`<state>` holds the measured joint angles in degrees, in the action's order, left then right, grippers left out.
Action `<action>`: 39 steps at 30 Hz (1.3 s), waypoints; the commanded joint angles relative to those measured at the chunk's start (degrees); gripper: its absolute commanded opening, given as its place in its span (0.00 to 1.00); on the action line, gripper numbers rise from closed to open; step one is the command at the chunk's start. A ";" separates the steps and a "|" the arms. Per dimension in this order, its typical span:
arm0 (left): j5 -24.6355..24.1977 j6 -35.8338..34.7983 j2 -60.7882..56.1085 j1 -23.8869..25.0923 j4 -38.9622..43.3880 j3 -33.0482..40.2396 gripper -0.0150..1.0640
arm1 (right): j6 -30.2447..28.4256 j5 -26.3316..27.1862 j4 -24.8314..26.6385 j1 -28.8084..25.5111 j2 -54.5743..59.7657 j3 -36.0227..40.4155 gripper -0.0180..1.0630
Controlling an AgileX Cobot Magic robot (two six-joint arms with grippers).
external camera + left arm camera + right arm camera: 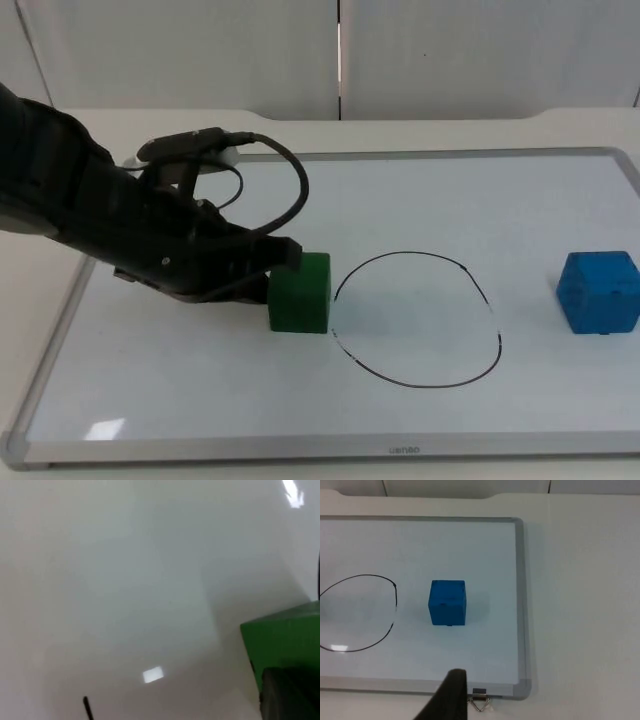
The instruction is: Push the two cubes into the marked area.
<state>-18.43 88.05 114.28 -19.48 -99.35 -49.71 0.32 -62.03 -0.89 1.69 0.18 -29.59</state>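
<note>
Two cubes lie on one whiteboard [120, 400]: the green cube [300, 292] sits just outside the drawn ring [418, 320] on its left-arm side, touched from behind by the left gripper [262, 270], whose finger spread cannot be told; the blue cube [598, 291] rests well apart on the ring's opposite side. Both look light, stiff and foam-like, likely to slide easily on the slick board, so a flat push low on the face away from the ring should suit. The right gripper [449, 700] waits back from the blue cube, its fingers open.
</note>
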 commanded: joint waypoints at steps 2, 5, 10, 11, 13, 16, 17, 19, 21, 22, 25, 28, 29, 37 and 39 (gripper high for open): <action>-0.42 -0.03 0.09 -0.89 -0.60 -0.28 0.01 | 0.21 0.31 -0.05 0.27 -0.18 0.10 0.99; -0.74 -0.03 0.61 -1.15 -0.60 -0.28 0.01 | 0.21 0.31 -0.05 0.27 -0.18 0.10 0.99; -0.34 -0.03 0.71 -2.15 -0.60 -0.82 0.01 | 0.21 0.31 -0.05 0.27 -0.18 0.10 0.99; -0.34 -0.03 0.71 -2.13 -0.60 -1.09 0.01 | 0.21 0.31 -0.05 0.27 -0.18 0.10 0.99; -0.34 -0.03 0.81 -2.13 -0.60 -1.55 0.01 | 0.21 0.31 -0.05 0.27 -0.18 0.10 0.99; -0.74 -0.03 0.81 -2.42 -0.60 -2.27 0.01 | 0.21 0.31 -0.05 0.27 -0.18 0.10 0.99; -0.62 -0.03 0.93 -2.75 -0.60 -2.23 0.01 | 0.21 0.31 -0.05 0.27 -0.18 0.10 0.99; -0.51 -0.03 1.04 -3.08 -0.60 -2.32 0.01 | 0.21 0.31 -0.05 0.27 -0.18 0.10 0.99; -0.38 -0.03 1.81 -4.02 -0.60 -2.56 0.01 | 0.21 0.31 -0.05 0.27 -0.18 0.10 0.99; -0.25 -0.03 2.10 -4.40 -0.60 -2.56 0.01 | 0.21 0.31 -0.05 0.27 -0.18 0.10 0.99; -0.17 -0.03 2.60 -4.62 -0.60 -2.63 0.01 | 0.21 0.31 -0.05 0.27 -0.18 0.10 0.99; -0.28 -0.03 2.72 -4.62 -0.60 -2.63 0.01 | 0.21 0.31 -0.05 0.27 -0.18 0.10 0.99; -0.28 -0.03 2.71 -4.62 -0.60 -2.75 0.01 | 0.21 0.31 -0.05 0.27 -0.18 0.10 0.99; -1.37 -0.12 2.71 -5.41 -0.60 -2.93 0.01 | 0.21 0.31 -0.05 0.27 -0.18 0.10 0.99; -1.38 -0.12 2.71 -5.82 -0.60 -3.08 0.01 | 0.21 0.31 -0.05 0.27 -0.18 0.10 0.99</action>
<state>-18.71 88.05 117.07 -24.48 -99.35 -52.37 0.32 -62.03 -0.89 1.69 0.18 -29.59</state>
